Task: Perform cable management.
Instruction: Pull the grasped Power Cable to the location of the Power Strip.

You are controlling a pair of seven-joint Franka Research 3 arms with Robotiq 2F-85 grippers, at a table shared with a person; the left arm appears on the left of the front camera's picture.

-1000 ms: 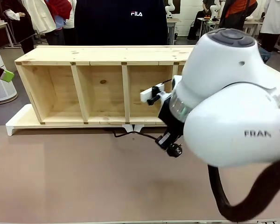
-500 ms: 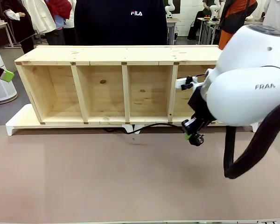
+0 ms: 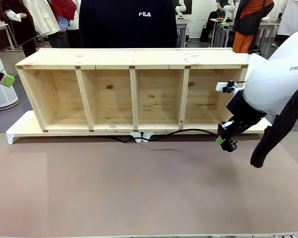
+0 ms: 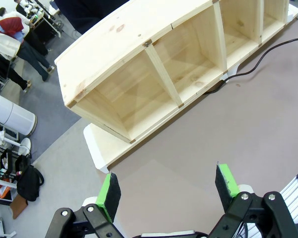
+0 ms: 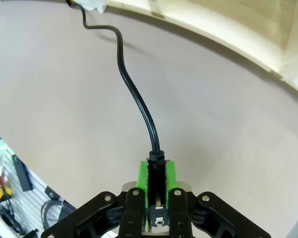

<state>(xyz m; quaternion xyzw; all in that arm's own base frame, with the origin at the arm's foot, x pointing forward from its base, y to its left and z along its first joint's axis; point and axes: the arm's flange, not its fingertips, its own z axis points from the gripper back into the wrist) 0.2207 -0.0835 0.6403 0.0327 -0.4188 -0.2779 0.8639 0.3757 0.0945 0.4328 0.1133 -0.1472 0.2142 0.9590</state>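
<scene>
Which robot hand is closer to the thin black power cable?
Right. The right gripper is clamped on the plug end of the thin black power cable. The left gripper hangs open over the brown table, by the other end of the wooden shelf.

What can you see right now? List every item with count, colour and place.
cable: one, black, running from under the shelf's middle up to the right gripper, plug end held
wooden shelf: one, pale wood, four compartments, across the table's far side
white base: one, white, under the shelf
table: one, brown
people: several, one in a dark top behind the shelf, others further back
left gripper: one, black with green pads, open, above the table
right gripper: one, black with green pads, shut on the cable's plug end
</scene>
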